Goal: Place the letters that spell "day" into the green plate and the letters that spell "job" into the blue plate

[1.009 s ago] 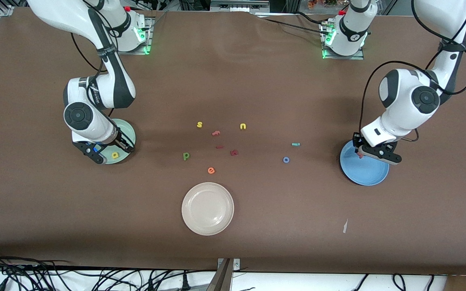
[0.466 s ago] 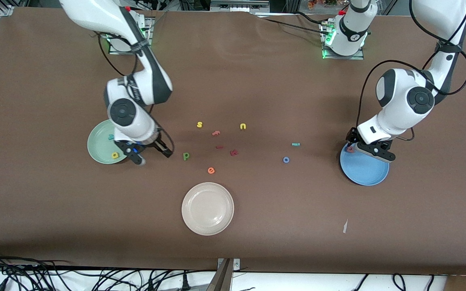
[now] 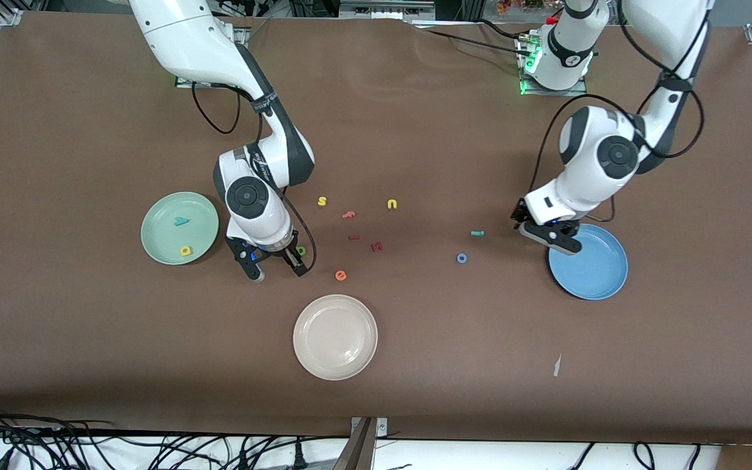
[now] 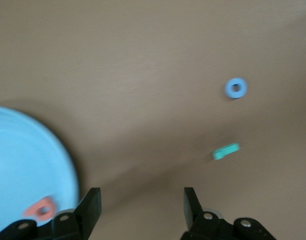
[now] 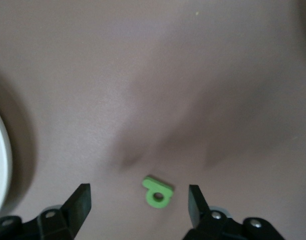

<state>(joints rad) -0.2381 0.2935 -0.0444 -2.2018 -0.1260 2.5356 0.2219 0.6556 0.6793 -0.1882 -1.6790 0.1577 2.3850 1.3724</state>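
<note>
The green plate (image 3: 157, 241) holds a teal "y" (image 3: 181, 221) and a yellow "a" (image 3: 185, 250). The dark green "d" (image 3: 301, 250) (image 5: 158, 191) lies on the table between the fingers of my open right gripper (image 3: 276, 266) (image 5: 138, 200), which hovers low over it. My left gripper (image 3: 546, 236) (image 4: 142, 200) is open and empty over the table at the rim of the blue plate (image 3: 595, 274) (image 4: 22, 165). The pinkish "b" (image 4: 40, 209) lies in that plate near its rim. The teal "j" (image 3: 477, 233) (image 4: 226, 151) and blue "o" (image 3: 461, 258) (image 4: 236, 88) lie on the table beside it.
Loose letters lie mid-table: yellow "s" (image 3: 322, 201), yellow "u" (image 3: 392, 204), salmon "f" (image 3: 348, 214), two dark red ones (image 3: 378, 247), orange "e" (image 3: 341, 275). A cream-white plate (image 3: 335, 337) sits nearer the camera. A paper scrap (image 3: 557, 365) lies near the blue plate.
My right gripper left the green plate and moved over the "d". My left gripper opened, dropped the "b" in the blue plate and moved off its rim toward the "j".
</note>
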